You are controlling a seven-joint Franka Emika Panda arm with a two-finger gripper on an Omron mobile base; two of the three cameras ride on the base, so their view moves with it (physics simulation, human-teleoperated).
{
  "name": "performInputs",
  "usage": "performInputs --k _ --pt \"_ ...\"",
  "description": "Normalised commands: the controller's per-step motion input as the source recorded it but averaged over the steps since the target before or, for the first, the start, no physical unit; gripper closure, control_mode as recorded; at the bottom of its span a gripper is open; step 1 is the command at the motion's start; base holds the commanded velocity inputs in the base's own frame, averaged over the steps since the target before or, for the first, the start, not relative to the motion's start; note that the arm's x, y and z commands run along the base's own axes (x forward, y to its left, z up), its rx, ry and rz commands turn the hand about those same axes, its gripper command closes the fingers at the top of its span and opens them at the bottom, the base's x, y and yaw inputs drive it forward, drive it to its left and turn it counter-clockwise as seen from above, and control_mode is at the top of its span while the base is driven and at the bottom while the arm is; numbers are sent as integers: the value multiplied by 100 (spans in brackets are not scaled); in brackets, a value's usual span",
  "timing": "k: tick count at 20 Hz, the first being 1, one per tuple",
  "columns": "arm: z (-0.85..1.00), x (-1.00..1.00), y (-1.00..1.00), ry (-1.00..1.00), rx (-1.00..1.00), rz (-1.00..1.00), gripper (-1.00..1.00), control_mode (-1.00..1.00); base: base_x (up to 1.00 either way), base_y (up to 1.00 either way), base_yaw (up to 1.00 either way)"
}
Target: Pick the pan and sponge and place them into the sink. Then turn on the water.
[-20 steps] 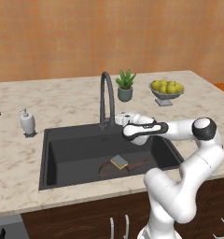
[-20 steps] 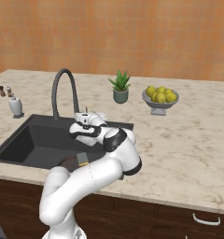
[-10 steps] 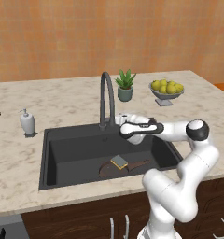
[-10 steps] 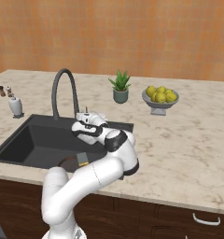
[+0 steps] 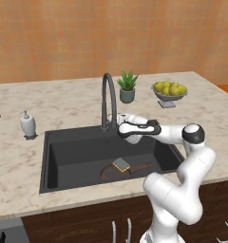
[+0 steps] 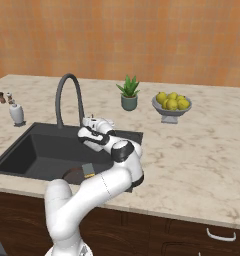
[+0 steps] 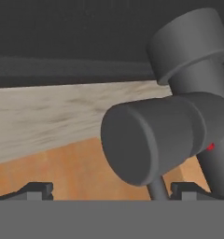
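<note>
Two task items, the pan [image 5: 117, 171] and the sponge [image 5: 121, 164] lying on it, are seen on the floor of the sink [image 5: 68, 159], near its front right. The arm is stretched level over the basin, its gripper [image 5: 116, 124] spread wide at the base of the faucet [image 5: 108, 102]. From the hand view, the faucet's dark valve body [image 7: 156, 140] is shown close up; no writing can be read.

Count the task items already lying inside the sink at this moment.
2. The pan lies on the floor of the sink, toward its front, handle pointing right. The sponge rests on the pan. Nothing else shows in the basin.
</note>
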Motion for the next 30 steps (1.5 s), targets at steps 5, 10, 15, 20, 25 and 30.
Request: performInputs --k 5,10,15,20,25,30 --pt "-2 7 0 -1 0 0 -100 -100 0 0 0" --pt "0 12 -1 0 0 0 -100 -100 0 0 0" --pt "0 9 -15 0 0 0 -100 -100 0 0 0" --pt "0 0 -45 0 0 0 -100 -100 0 0 0" --pt "0 5 -52 0 0 0 -100 -100 0 0 0" --pt "0 24 -23 0 0 0 -100 -100 0 0 0"
